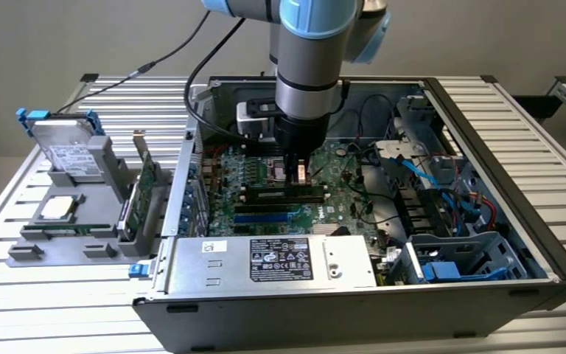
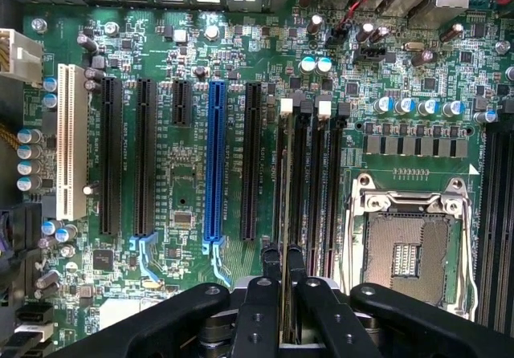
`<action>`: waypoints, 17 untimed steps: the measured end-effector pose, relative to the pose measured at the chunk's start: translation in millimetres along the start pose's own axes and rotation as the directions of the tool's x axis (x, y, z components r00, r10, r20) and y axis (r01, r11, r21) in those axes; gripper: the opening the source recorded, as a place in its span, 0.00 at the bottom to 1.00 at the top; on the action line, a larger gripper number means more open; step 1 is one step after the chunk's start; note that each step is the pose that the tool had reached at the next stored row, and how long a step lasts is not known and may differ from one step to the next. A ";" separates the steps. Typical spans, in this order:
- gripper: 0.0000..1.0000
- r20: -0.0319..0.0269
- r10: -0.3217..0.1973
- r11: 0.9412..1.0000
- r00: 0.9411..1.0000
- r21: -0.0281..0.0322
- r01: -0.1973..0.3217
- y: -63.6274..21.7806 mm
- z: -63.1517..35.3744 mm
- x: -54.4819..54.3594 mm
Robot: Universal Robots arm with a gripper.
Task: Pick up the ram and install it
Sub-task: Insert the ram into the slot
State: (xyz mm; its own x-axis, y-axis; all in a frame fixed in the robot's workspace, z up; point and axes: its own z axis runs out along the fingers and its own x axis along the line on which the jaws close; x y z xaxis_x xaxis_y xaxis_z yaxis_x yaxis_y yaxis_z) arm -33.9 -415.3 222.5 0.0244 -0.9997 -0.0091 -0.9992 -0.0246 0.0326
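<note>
My gripper [image 2: 282,255] is shut on the ram [image 2: 283,181], a thin strip seen edge-on that runs away from the fingertips. The ram lines up with the first of the black memory slots [image 2: 309,173], beside the white latch [image 2: 287,106] at the slot's end. Whether the ram touches the slot I cannot tell. In the exterior view the gripper [image 1: 300,175] points straight down inside the open computer case [image 1: 519,221], just above the slots [image 1: 283,194] in the middle of the green motherboard [image 1: 253,166].
An open processor socket [image 2: 405,254] lies next to the memory slots, and black and blue card slots [image 2: 215,161] lie on their other side. The power supply [image 1: 273,258], a drive cage [image 1: 460,262] and blue cables [image 1: 411,166] crowd the case. A grey rack [image 1: 62,236] stands outside the case.
</note>
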 end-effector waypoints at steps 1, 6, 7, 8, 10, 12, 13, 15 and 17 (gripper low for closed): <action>0.13 0.000 0.000 1.000 1.000 0.000 0.000 0.0 0.2 0.0; 0.13 0.001 0.000 1.000 1.000 0.000 0.000 0.0 1.1 0.0; 0.13 0.001 0.000 1.000 1.000 0.000 0.000 -0.1 1.1 0.0; 0.13 0.001 0.000 1.000 1.000 0.000 0.000 -0.1 1.3 0.0; 0.13 0.001 0.000 1.000 1.000 0.000 0.000 -0.1 1.7 0.0; 0.13 0.001 0.000 1.000 1.000 0.000 0.000 -0.1 1.9 0.0; 0.13 0.001 0.000 1.000 1.000 0.000 0.000 -0.1 2.0 0.0; 0.13 0.001 0.000 1.000 1.000 0.000 0.000 -0.1 2.1 0.0; 0.13 0.001 0.000 1.000 1.000 0.000 0.000 0.0 2.1 0.0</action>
State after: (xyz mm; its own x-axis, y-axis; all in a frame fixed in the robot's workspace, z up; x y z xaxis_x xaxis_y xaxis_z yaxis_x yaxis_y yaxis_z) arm -33.9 -415.3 220.4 0.0244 -0.9997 -0.0101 -0.9992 -0.0247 0.0328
